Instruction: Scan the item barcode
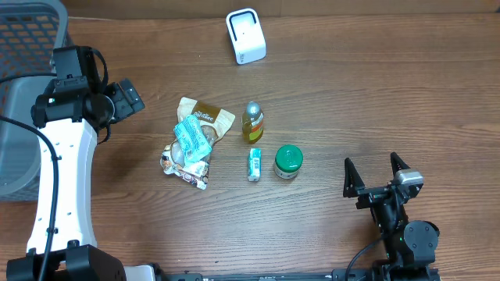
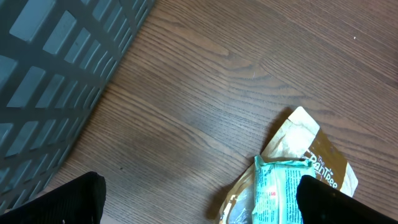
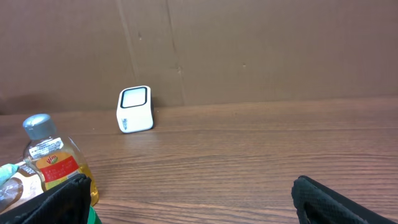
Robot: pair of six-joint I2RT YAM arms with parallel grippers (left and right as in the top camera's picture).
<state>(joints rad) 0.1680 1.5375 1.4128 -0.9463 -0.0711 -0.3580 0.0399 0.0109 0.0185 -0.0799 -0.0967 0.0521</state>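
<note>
The white barcode scanner point(image 1: 245, 36) stands at the table's far edge, also in the right wrist view point(image 3: 135, 109). Mid-table lie a teal packet point(image 1: 191, 139) on a brown pouch point(image 1: 209, 117), a yellow bottle point(image 1: 252, 122), a small teal tube point(image 1: 254, 164) and a green-lidded jar point(image 1: 288, 161). My left gripper point(image 1: 134, 97) hovers left of the pouch, open and empty point(image 2: 199, 202), with the teal packet point(image 2: 277, 190) by its right finger. My right gripper point(image 1: 372, 161) sits near the front right, open and empty point(image 3: 193, 199), the jar nearest it, to its left.
A grey mesh basket point(image 1: 23, 47) fills the far left corner, seen close in the left wrist view point(image 2: 50, 74). A brown cardboard wall point(image 3: 249, 43) backs the table behind the scanner. Bare wood lies between the right gripper and the scanner.
</note>
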